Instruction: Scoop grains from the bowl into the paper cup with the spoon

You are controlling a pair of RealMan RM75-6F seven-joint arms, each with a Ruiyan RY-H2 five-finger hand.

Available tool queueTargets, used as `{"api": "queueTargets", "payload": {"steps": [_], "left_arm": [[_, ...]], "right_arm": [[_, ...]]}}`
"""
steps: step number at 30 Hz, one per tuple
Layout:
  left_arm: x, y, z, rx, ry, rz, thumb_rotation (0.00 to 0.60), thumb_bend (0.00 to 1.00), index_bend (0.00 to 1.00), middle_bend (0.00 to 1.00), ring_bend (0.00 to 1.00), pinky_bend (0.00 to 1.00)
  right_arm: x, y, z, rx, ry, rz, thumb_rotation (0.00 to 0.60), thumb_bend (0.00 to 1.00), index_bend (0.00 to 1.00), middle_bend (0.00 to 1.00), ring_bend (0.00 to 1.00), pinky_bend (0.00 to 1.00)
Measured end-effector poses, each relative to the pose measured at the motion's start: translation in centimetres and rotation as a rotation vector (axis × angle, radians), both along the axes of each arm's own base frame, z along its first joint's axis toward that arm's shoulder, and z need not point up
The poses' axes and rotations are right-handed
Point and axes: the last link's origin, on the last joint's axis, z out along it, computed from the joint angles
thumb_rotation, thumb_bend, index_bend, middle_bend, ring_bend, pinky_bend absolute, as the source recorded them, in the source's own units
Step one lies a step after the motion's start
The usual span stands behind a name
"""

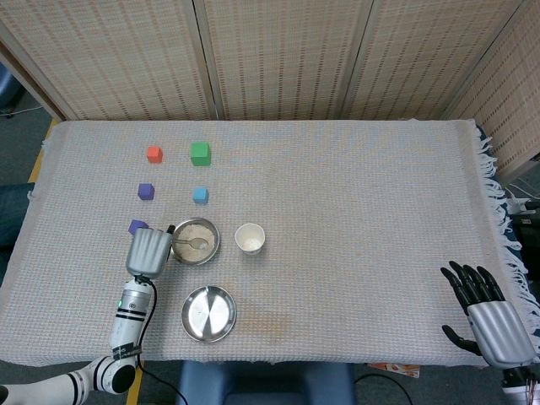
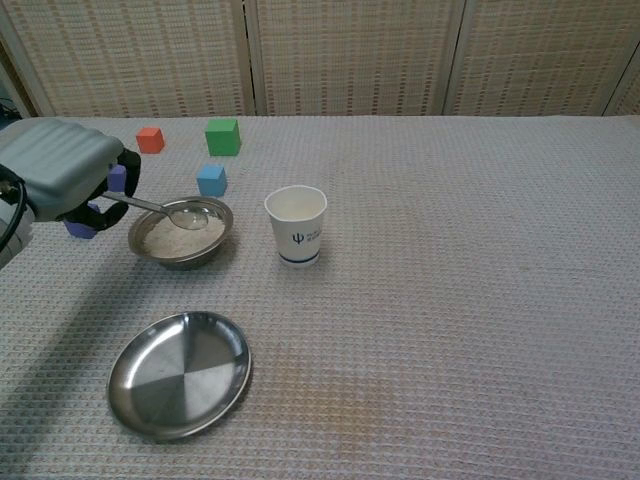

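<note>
A steel bowl (image 1: 195, 241) (image 2: 180, 235) of pale grains sits left of centre. To its right stands the white paper cup (image 1: 250, 238) (image 2: 296, 225), upright. My left hand (image 1: 148, 251) (image 2: 62, 170) is just left of the bowl and holds the metal spoon (image 2: 165, 210) (image 1: 191, 244) by the handle. The spoon's bowl hangs level over the grains with some grain in it. My right hand (image 1: 486, 307) is held above the table's near right edge, fingers spread, holding nothing; the chest view does not show it.
An empty steel plate (image 1: 208, 313) (image 2: 180, 373) lies in front of the bowl. Behind it are small blocks: orange (image 1: 153, 153), green (image 1: 200, 153), blue (image 1: 200, 194) and two purple ones (image 1: 146, 191). A woven cloth (image 1: 354, 211) covers the table.
</note>
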Motion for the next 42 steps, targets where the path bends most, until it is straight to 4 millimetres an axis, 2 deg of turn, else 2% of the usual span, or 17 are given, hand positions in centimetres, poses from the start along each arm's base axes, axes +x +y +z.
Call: {"api": "queueTargets", "payload": {"steps": [11, 14, 20, 33, 42], "left_arm": [[-0.8, 1.6, 2.5, -0.052, -0.204, 0.175, 0.600, 0.40, 0.85, 1.00, 1.00, 1.00], [-0.4, 1.8, 2.9, -0.069, -0.231, 0.197, 0.600, 0.40, 0.85, 1.00, 1.00, 1.00], [1.8, 1.7, 2.9, -0.093, -0.214, 0.175, 0.600, 0.40, 0.85, 1.00, 1.00, 1.00], [7.5, 2.2, 0.1, -0.105, -0.171, 0.132, 0.600, 0.40, 0.85, 1.00, 1.00, 1.00], [9.0, 2.2, -1.2, -0.102, -0.151, 0.116, 0.600, 0.40, 0.85, 1.00, 1.00, 1.00]], "right_arm": [[-0.1, -0.2, -0.2, 0.006, 0.005, -0.010, 0.600, 0.12, 0.00, 0.00, 0.00, 0.00], [-0.1, -0.3, -0.2, 0.007, 0.004, -0.012, 0.600, 0.12, 0.00, 0.00, 0.00, 0.00], [-0.1, -0.5, -0.4, 0.017, 0.004, -0.014, 0.600, 0.12, 0.00, 0.00, 0.00, 0.00], [-0.2, -0.7, -0.2, 0.013, -0.003, -0.012, 0.600, 0.12, 0.00, 0.00, 0.00, 0.00], [-0.3, -0.6, 0.1, 0.009, -0.013, -0.016, 0.600, 0.12, 0.00, 0.00, 0.00, 0.00]]}}
